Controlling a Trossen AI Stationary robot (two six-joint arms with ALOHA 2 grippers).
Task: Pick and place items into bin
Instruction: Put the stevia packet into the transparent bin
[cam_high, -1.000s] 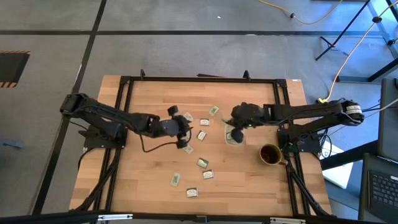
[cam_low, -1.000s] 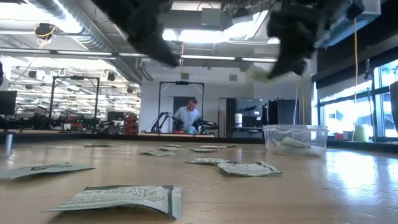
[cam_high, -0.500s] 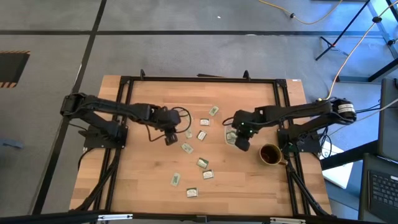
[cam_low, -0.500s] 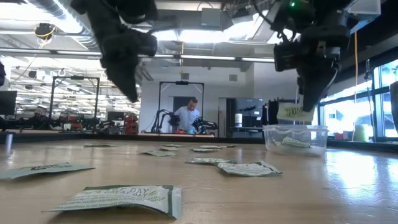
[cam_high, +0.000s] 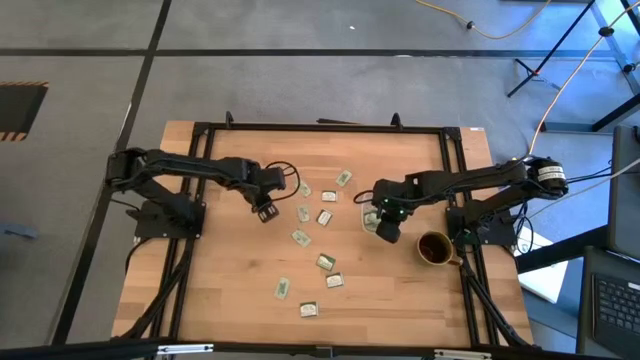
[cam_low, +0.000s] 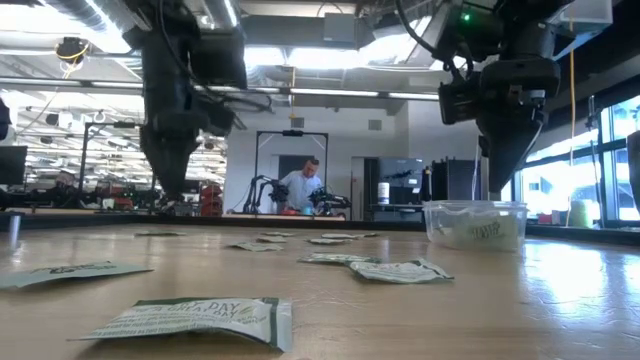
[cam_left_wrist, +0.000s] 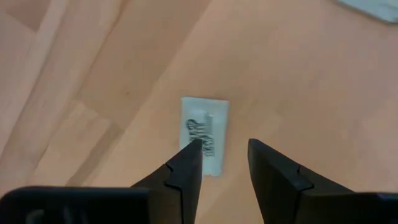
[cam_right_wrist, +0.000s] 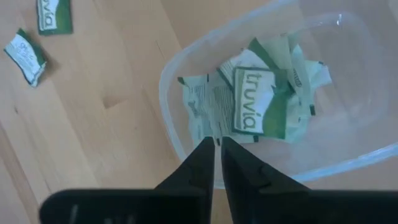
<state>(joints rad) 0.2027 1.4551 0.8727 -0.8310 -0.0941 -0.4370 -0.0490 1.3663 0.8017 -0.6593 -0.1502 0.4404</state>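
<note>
Several pale green and white packets (cam_high: 323, 216) lie flat on the wooden table, mostly around its middle. The clear bin (cam_right_wrist: 186, 93) stands right of the middle and holds several packets (cam_right_wrist: 255, 109); it also shows in the low view (cam_low: 476, 222). My right gripper (cam_right_wrist: 217, 148) points down over the bin's rim, its fingers a narrow gap apart and empty. My left gripper (cam_left_wrist: 224, 149) is open and points down just above one packet (cam_left_wrist: 205, 127), one finger on either side of its near end. In the high view my left gripper (cam_high: 265, 210) hides that packet.
A dark brown mug (cam_high: 433, 247) stands just right of the bin, toward the near edge. More packets lie toward the near edge (cam_high: 308, 309). A black frame (cam_high: 320, 128) runs around the table. A person stands in the room far behind the table (cam_low: 303, 186).
My right gripper has swung over the bin, tipped to point down and let go of a packet, which now lies in the bin. My left gripper has gone toward the table's left edge and down, and now points down over a packet.
</note>
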